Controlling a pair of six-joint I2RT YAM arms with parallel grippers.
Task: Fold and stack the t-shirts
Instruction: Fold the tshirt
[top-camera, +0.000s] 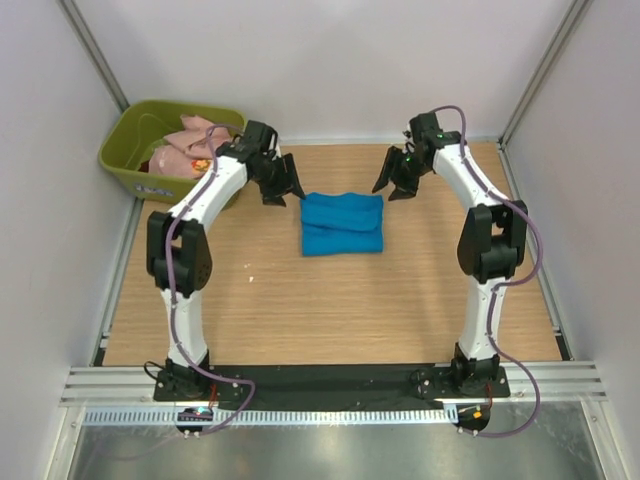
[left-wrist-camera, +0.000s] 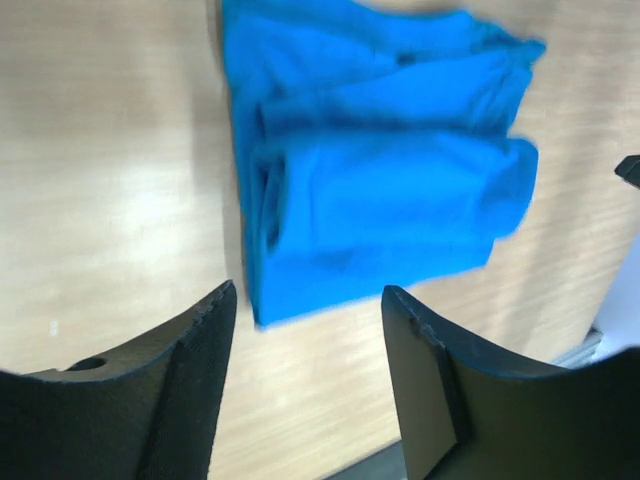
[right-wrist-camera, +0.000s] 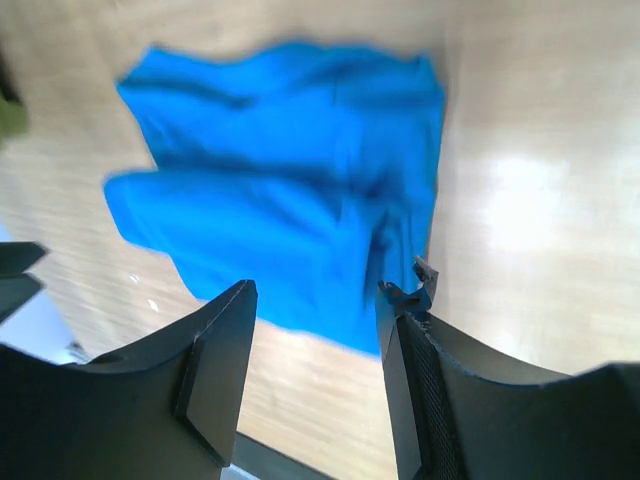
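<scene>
A folded bright blue t-shirt (top-camera: 343, 224) lies flat on the wooden table (top-camera: 300, 310), also filling the left wrist view (left-wrist-camera: 380, 170) and the right wrist view (right-wrist-camera: 290, 200). My left gripper (top-camera: 285, 190) hovers just off its left edge, open with nothing between the fingers (left-wrist-camera: 308, 300). My right gripper (top-camera: 398, 185) hangs beside its upper right corner, open and empty (right-wrist-camera: 315, 300). Pale pink and red-orange t-shirts (top-camera: 190, 148) lie bunched in the olive-green tub (top-camera: 130, 165).
The tub stands at the table's far left corner, close behind the left arm. White walls close in the table on three sides. A black strip (top-camera: 330, 380) and metal rails run along the near edge by the arm bases.
</scene>
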